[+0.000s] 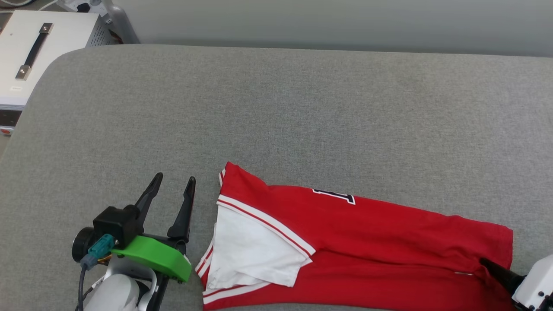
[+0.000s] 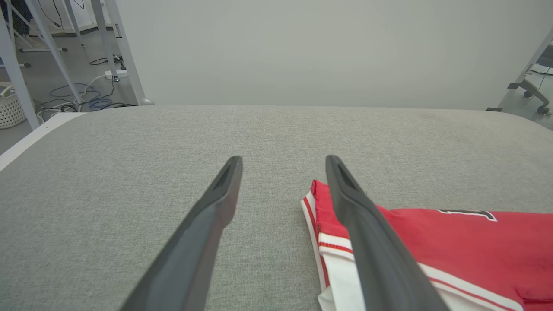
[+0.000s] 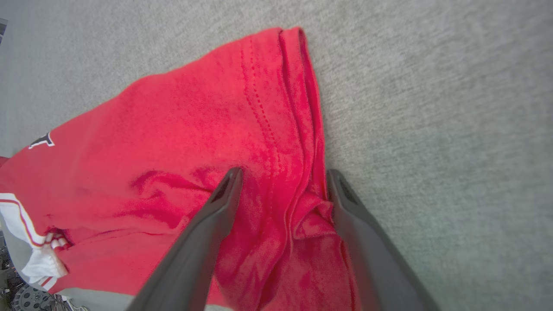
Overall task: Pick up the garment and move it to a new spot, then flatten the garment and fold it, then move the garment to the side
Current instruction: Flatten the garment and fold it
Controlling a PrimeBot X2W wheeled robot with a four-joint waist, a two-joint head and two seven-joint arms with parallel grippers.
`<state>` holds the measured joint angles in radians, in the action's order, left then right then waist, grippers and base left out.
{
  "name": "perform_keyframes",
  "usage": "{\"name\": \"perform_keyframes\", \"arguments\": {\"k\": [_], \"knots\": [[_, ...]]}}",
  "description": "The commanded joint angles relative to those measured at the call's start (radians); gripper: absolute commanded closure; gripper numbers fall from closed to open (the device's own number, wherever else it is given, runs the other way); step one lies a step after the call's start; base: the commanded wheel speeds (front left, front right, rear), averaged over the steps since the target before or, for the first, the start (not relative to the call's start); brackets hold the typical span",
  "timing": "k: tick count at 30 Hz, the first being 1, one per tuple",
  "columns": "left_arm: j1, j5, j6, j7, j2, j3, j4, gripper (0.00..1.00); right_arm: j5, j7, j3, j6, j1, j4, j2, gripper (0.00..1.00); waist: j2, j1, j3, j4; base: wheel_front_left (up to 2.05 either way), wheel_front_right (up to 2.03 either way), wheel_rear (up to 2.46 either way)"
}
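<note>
Red T-shirt [image 1: 367,242] lies folded; the left gripper [image 1: 175,177] and right gripper [image 3: 284,171] gape empty. Closing the right one at the shirt's right end may snag one layer, undoing the fold.

robot lab, floor cables [image 2: 100,103], metal frames [image 2: 123,52], equipment case [image 1: 60,47]

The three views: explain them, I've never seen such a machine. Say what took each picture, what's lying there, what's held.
This is a two-armed robot. The wide picture comes from a camera on its head, looking down at a grey padded table. The other two come from wrist cameras, each looking along that arm's two dark fingers. A red T-shirt with a white sleeve lies rumpled on the table. The left hand is open beside it, empty. The right hand is open too, fingers astride the shirt's bunched edge, gripping nothing.
</note>
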<state>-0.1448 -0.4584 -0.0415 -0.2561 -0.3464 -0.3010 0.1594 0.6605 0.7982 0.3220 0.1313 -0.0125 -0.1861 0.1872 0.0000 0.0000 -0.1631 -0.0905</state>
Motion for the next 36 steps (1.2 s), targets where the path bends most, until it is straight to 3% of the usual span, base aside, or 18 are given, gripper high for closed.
{"name": "perform_keyframes", "arguments": {"k": [1,5,6,7,9,10,22,36], "knots": [[0.009,0.014,-0.012,-0.006,0.012,0.013,0.008,0.00,0.005,0.015,-0.027,-0.001,-0.007,-0.022,-0.035,0.00,0.0000,0.0000,-0.010,-0.005,0.00,0.00,0.00],[0.005,0.038,-0.039,-0.006,0.039,0.044,0.031,0.00,0.019,0.017,-0.057,-0.001,-0.013,-0.029,-0.053,0.00,0.0000,0.0000,-0.017,-0.007,0.00,0.00,0.00],[0.004,0.044,-0.045,-0.006,0.045,0.051,0.037,0.00,0.022,0.015,-0.066,-0.001,-0.013,-0.031,-0.054,0.04,0.0000,0.0000,-0.017,-0.008,0.00,0.00,0.00],[0.003,0.050,-0.050,-0.006,0.051,0.057,0.043,0.00,0.025,0.013,-0.074,-0.001,-0.012,-0.033,-0.055,0.45,0.0000,0.0000,-0.016,-0.008,0.00,0.00,0.00],[0.002,0.058,-0.058,-0.006,0.060,0.067,0.050,0.00,0.030,0.008,-0.084,-0.001,-0.011,-0.038,-0.055,0.73,0.0000,0.0000,-0.014,-0.007,0.00,0.00,0.00],[0.003,0.062,-0.062,-0.006,0.066,0.072,0.054,0.00,0.033,0.003,-0.089,-0.001,-0.010,-0.041,-0.054,1.00,0.0000,0.0000,-0.012,-0.007,0.00,0.00,0.00],[0.021,0.090,-0.085,-0.006,0.099,0.106,0.086,0.00,0.052,-0.122,-0.111,-0.001,0.009,-0.044,0.012,1.00,0.0000,0.0000,0.032,0.010,0.00,0.00,0.00],[0.026,0.091,-0.089,-0.006,0.120,0.104,0.092,0.00,0.041,-0.221,-0.057,-0.001,0.007,-0.092,0.172,1.00,0.0000,0.0000,0.055,0.020,0.00,0.00,0.00]]}}
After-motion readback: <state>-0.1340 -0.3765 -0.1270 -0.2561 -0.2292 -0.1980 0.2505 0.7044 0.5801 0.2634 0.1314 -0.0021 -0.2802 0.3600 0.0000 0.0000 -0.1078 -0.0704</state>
